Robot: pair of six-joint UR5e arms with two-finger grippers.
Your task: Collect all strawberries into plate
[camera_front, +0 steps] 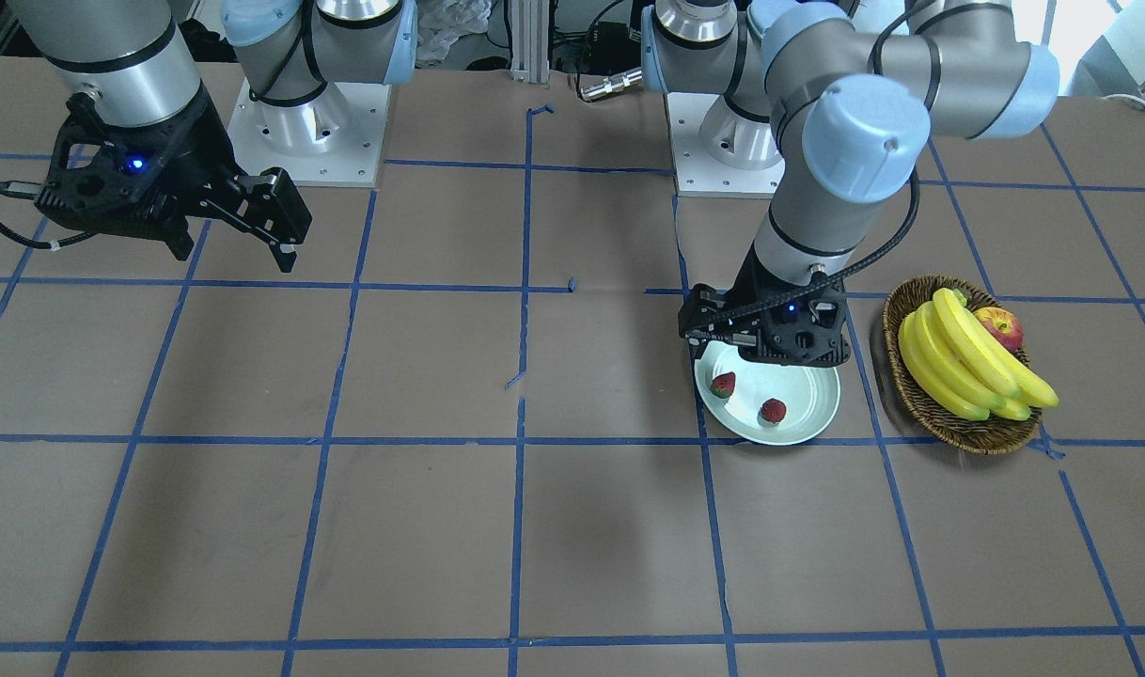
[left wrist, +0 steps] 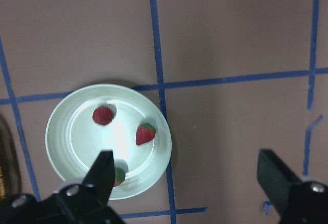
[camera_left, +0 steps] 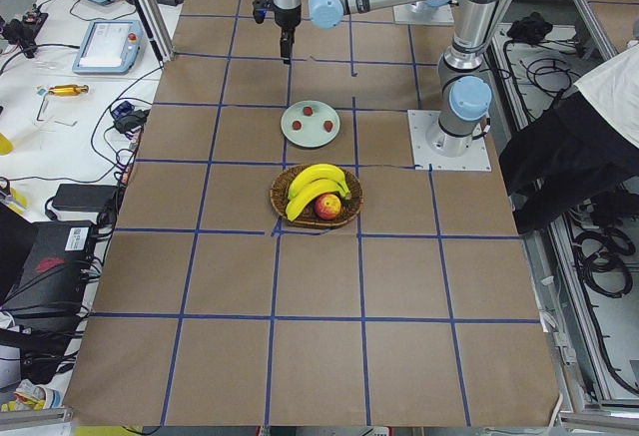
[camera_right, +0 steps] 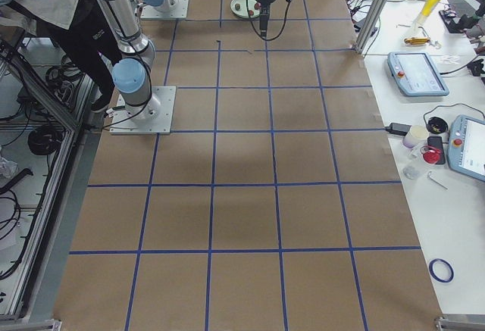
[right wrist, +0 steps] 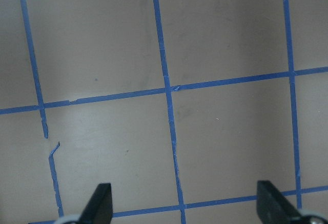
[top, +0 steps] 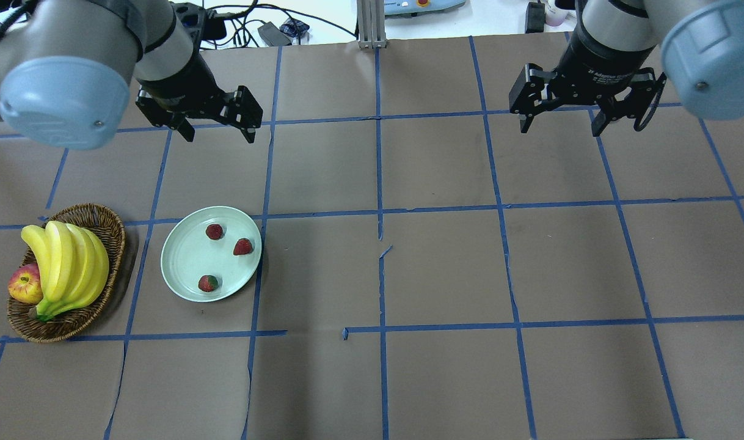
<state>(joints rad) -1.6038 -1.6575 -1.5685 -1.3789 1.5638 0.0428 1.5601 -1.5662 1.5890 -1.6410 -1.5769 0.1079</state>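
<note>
Three small red strawberries lie in the pale mint plate [top: 186, 260]: one at its far side [top: 214, 231], one at its right [top: 242, 246], one at its near side [top: 208, 283]. The left wrist view shows the plate [left wrist: 64, 137] with two berries in full [left wrist: 103, 115] [left wrist: 145, 134] and the third [left wrist: 120, 176] half hidden by a finger. In the front view the plate [camera_front: 803, 409] shows two berries [camera_front: 723, 384] [camera_front: 773, 410]; the left arm hides the third. My left gripper [top: 218, 133] [left wrist: 184, 160] hangs open and empty above the plate's far side. My right gripper [top: 560, 127] [camera_front: 234, 256] [right wrist: 183, 188] is open and empty, far right over bare table.
A brown wicker basket [top: 114, 239] left of the plate holds a bunch of bananas [top: 66, 263] and a red-yellow apple [top: 24, 284]. Blue tape lines grid the brown table. The arm bases [camera_front: 305, 122] stand at the robot's edge of the table.
</note>
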